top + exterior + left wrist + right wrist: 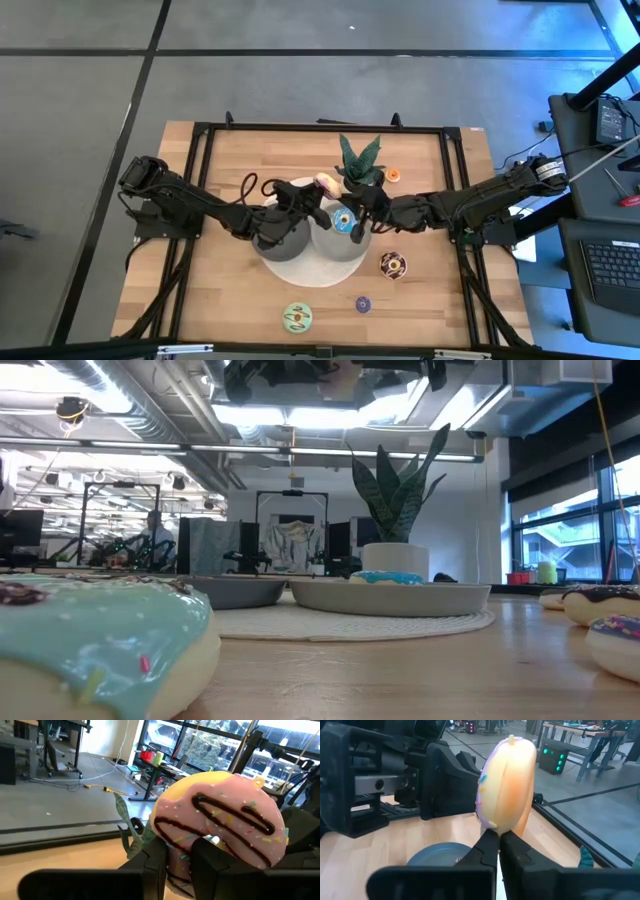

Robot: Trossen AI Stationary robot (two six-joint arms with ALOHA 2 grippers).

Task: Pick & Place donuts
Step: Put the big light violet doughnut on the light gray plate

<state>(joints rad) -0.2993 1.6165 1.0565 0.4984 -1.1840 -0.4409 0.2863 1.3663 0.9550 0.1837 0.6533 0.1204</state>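
Wooden planks make up the table (220, 290), ringed by a black frame, and at its centre a round pale woven mat (300, 272) carries two round grey dishes side by side, a darker one (268, 250) and a lighter one (335, 245), which look like the drop-off spots. A potted green spiky plant (360, 160) stands just behind them. Both dark arms reach in over the dishes and meet there. The left gripper (181, 855) is clamped on the pink-iced ring donut with chocolate drizzle and sprinkles (220, 825), holding it on edge in the air above the far side of the dishes, seemingly to present it to the other arm. The right gripper (497, 842) has its fingers pressed together right at that donut's lower rim; whether they nip it at all I cannot tell, but it seems they caught nothing. A blue-iced donut (343, 217) already lies in the lighter dish. Still loose on the table are a green-iced donut (297, 317), a brown-iced one (392, 264), a mini purple one (363, 303) and a mini orange one (393, 175) near the plant.
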